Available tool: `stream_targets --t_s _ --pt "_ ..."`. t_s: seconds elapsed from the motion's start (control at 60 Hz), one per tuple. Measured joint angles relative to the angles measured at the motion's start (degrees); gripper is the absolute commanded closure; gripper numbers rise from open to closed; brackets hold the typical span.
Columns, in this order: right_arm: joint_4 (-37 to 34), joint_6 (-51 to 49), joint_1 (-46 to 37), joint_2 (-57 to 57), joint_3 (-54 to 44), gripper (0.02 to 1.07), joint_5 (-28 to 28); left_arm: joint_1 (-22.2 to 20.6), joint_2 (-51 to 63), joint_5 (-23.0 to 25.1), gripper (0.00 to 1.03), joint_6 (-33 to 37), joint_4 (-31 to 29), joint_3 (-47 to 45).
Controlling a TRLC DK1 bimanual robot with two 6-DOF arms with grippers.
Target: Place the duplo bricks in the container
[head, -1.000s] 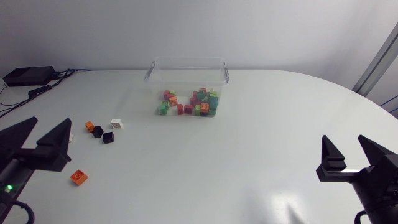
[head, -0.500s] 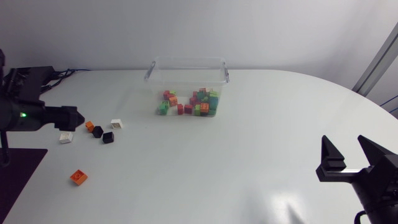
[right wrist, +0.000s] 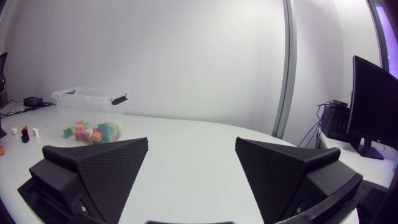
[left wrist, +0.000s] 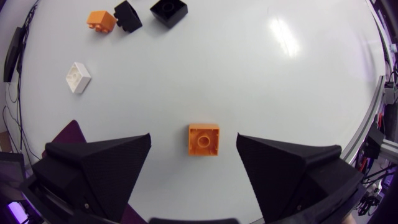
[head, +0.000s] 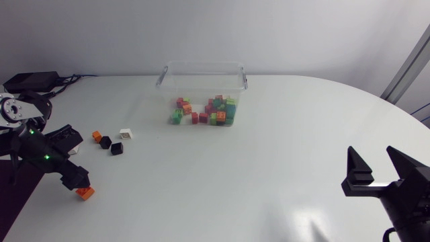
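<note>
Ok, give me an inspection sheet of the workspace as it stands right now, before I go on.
Surface: white table, smooth, some glare near the right.
Job's things: clear container at the far middle, mixed bricks piled inside. Six lie loose at the left: orange brick, small orange brick, two black bricks, two white bricks.
Clutter: black box at the far left corner.
Grippers: left gripper open, fingers either side of the orange brick, not touching it. Right gripper open, empty, at the near right.
Cables: cables beside the black box.
Surroundings: monitor and computer on a desk off to the right.
</note>
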Motion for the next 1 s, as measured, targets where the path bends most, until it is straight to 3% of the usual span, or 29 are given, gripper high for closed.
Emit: stream_targets --t_s 0.183,0.283,0.35,0.533,0.717,1.0 --pt "0.0 0.0 0.0 0.0 0.0 0.06 0.0 1.1 4.1 0.0 0.18 2.5 -0.4 0.0" --pt "0.0 0.0 0.0 0.0 0.0 0.06 0.0 1.4 6.4 0.0 0.31 2.7 0.0 0.0" --pt "0.0 0.0 0.0 0.0 0.0 0.06 0.0 1.4 7.1 0.0 0.48 2.7 1.0 0.0" --pt "0.0 0.0 0.0 0.0 0.0 0.06 0.0 1.4 7.6 0.0 0.56 2.7 3.7 0.0" --pt "0.0 0.0 0.0 0.0 0.0 0.06 0.0 2.4 10.4 0.0 0.73 2.6 3.7 -0.1" --pt "0.0 0.0 0.0 0.0 0.0 0.06 0.0 2.4 6.9 0.2 0.75 2.4 2.4 -0.6"
